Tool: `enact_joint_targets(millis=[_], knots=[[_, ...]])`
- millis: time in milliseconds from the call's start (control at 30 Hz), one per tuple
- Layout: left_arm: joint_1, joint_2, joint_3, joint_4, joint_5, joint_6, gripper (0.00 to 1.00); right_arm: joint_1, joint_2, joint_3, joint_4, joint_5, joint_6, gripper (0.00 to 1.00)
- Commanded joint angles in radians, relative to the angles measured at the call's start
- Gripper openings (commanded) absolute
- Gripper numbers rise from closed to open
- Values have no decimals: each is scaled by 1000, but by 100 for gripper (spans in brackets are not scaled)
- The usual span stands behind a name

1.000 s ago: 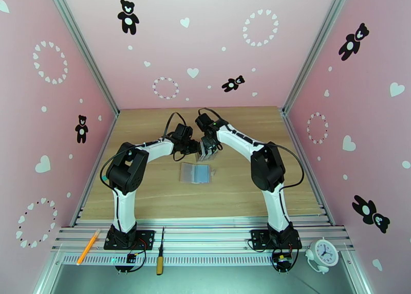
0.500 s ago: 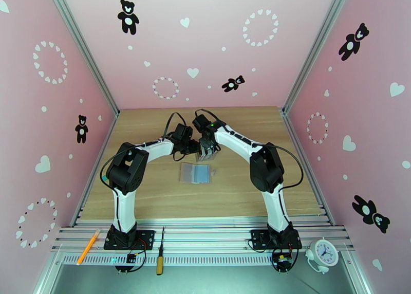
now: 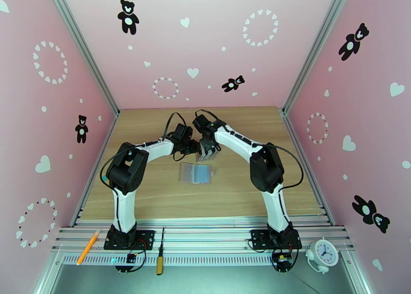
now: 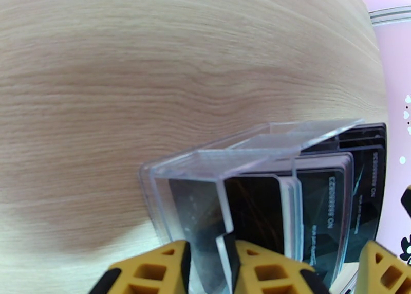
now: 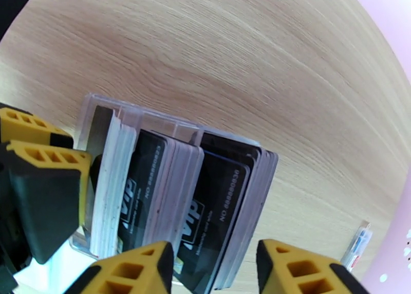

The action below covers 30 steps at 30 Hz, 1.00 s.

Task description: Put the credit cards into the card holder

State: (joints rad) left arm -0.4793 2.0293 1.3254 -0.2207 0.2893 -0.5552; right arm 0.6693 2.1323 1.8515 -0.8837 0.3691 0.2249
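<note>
Your left jaws clamp the clear plastic rack (image 4: 231, 153), right jaws gape; pinch the upper edge of a likely stiff, slick black card (image 5: 221, 207).

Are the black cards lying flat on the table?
No, the black cards stand on edge, packed side by side inside a clear rack.

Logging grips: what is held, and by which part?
Left gripper pinches the clear rack by an upright wall; right gripper, open astride the credit cards, holds nothing.

Table (image 3: 154, 197), card holder (image 3: 195, 173) (open), clear rack (image 4: 246, 146)
</note>
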Motion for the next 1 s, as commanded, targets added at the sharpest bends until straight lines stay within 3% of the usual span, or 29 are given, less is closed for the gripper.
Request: enact_joint_targets(millis=[0,500,967], knots=[[3,37,9,-12,13,-8,29,-26,15,37,-11,1,8,49],[3,44,18,-16,13,-5,29,-69,92,109,0,-107,21,49],[3,44,23,-22,14,-5,29,-84,80,119,-19,-31,16,47]])
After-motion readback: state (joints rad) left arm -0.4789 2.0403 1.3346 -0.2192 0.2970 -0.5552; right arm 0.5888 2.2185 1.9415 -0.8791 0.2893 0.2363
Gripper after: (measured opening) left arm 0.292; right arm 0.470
